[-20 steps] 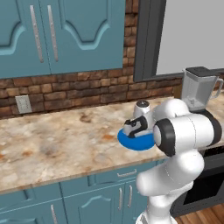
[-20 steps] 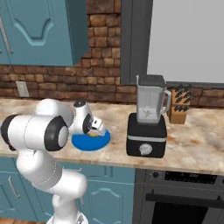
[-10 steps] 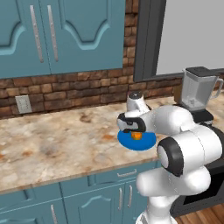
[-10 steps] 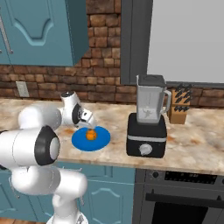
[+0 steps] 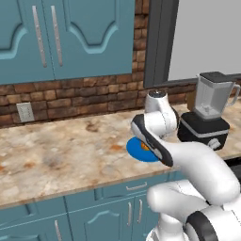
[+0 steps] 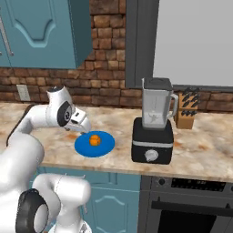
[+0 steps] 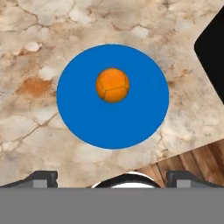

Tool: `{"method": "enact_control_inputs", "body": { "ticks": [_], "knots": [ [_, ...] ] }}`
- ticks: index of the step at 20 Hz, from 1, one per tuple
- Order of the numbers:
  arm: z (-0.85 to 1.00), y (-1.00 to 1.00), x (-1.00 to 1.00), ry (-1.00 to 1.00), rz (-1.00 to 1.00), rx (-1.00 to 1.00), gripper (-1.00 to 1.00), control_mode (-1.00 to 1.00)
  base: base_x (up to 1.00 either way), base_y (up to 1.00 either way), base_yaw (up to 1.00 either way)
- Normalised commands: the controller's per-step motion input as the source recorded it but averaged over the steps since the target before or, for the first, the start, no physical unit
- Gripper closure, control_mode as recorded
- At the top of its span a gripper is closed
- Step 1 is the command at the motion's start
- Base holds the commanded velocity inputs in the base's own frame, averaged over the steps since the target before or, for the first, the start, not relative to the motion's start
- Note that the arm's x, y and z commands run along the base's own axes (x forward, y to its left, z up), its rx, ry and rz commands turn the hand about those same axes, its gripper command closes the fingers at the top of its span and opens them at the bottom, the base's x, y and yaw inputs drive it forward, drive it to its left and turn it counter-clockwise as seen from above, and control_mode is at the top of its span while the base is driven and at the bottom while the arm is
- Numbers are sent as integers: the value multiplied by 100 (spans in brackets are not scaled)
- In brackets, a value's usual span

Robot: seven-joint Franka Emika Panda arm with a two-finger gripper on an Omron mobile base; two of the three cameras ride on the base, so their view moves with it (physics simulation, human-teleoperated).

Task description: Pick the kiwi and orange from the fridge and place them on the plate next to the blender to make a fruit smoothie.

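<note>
Claw (image 6: 84, 126) lifted clear above the left edge of the plate (image 6: 107, 146), left of centre in the right base frame; fingertips (image 7: 43, 177) set wide apart at the bottom corners of the hand frame, nothing between them. Half a second ago hovering right over the fruit, a second ago down on the plate; now drawn back up and toward the left of the frame, empty. Orange (image 7: 113, 85) left resting on the plate, slightly above the disc's middle in the hand frame, touching nothing but the blue. Plate flat on the marbled surface (image 6: 205, 150), just beside the blender (image 6: 154, 123), whose black base cuts into the upper right corner of the hand frame. In the left base frame, a sliver of orange and blue showing beside the forearm, lower centre. Meaning, by judgement: orange delivered, half the job done. Kiwi absent from the plate, so probably still to be fetched from the fridge. Likely next: swing away from the surface and drive back for it.
</note>
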Motion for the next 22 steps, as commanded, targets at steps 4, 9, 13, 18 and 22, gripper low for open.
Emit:
{"method": "enact_control_inputs", "body": {
  "ticks": [4,9,13,18,22],
  "knots": [
    [67,0,-76,-6,0,1,-100,-100,0,0,0],
    [8,0,-35,-7,0,0,-100,100,-60,-1,-4],
    [0,0,0,0,0,0,-100,100,-48,9,-56],
    [0,0,0,0,0,0,-100,100,-1,3,-74],
    [0,0,0,0,0,0,-100,100,0,0,-75]
  ]
}}
